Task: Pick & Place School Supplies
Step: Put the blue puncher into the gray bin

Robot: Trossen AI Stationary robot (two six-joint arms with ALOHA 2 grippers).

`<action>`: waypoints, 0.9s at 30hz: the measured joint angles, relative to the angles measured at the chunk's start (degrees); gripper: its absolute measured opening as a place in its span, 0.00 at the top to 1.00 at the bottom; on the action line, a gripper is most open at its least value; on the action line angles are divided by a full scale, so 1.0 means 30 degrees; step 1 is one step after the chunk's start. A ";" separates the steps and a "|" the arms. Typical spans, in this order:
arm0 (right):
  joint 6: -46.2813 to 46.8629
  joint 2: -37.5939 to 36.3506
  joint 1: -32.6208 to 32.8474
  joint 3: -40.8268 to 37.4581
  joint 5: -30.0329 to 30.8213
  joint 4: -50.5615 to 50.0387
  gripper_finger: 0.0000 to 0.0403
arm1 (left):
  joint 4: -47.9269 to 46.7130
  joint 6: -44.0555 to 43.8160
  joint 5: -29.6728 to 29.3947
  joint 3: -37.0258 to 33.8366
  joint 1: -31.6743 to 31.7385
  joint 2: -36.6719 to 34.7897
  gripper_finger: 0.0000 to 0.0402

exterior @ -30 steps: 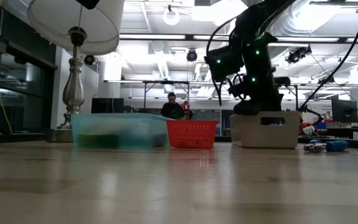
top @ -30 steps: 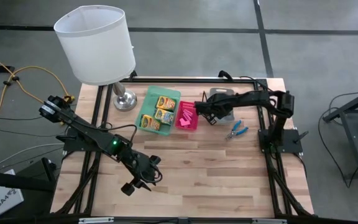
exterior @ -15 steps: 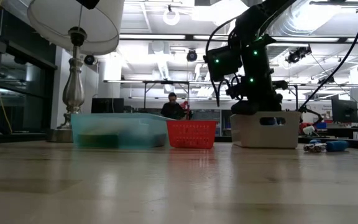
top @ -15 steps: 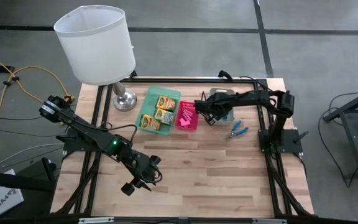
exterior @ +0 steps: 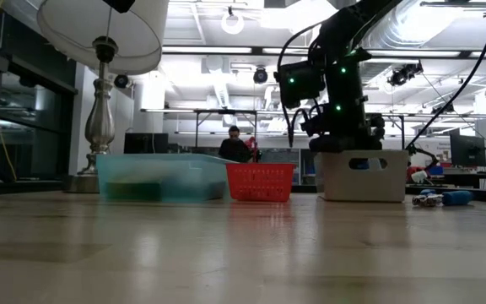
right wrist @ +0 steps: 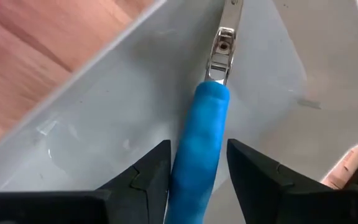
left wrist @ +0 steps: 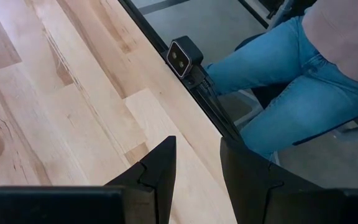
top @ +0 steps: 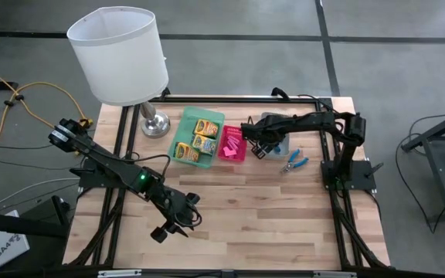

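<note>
where the high view hides it, right wrist view shows right tool loosened around blue-handled scissors, grey tray

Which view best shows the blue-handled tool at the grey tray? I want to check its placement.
The right wrist view: the blue-handled tool fills the frame, lying in the grey tray between the right gripper's parted fingers. The high view shows only a blue speck under the arm. The low view shows just the tray's wall and a bit of blue through its handle hole; the left wrist view shows nothing of it.
</note>
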 joint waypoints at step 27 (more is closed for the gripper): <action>-0.0539 -0.2179 -0.0027 0.0015 -0.1190 0.0350 0.62 | 0.0007 -0.0060 0.0007 0.0000 -0.0007 0.0007 0.70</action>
